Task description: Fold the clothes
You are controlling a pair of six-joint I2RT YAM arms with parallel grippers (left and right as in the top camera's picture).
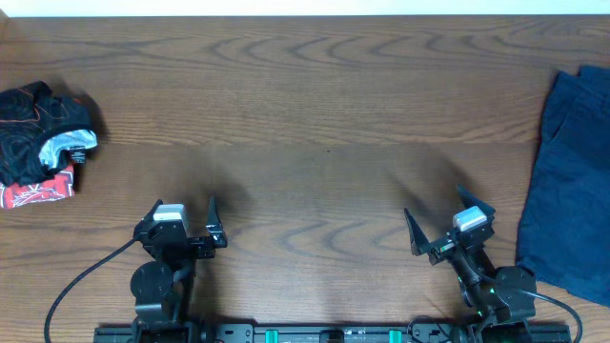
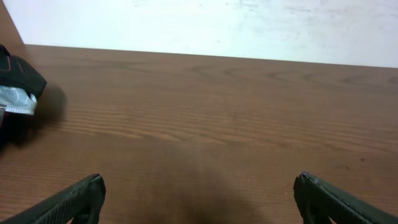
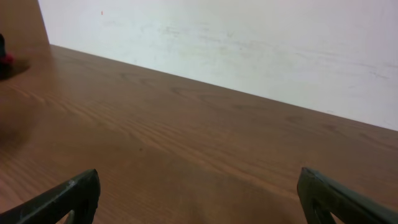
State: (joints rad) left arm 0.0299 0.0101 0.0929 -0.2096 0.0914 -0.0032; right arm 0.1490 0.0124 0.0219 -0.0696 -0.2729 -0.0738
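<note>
Right hand (image 1: 434, 205): fingers spread, empty, lower right of frame.
Left hand (image 1: 184, 205): spread, empty, lower left.
Navy garment (image 1: 572, 181): flat on surface (image 1: 315, 124), right edge, just right of right hand, so the right arm is nearer.
Axis: long, top-to-bottom of frame; waistband end cannot tell.
Black-red bundle (image 1: 38, 143): crumpled, upper left.
</note>
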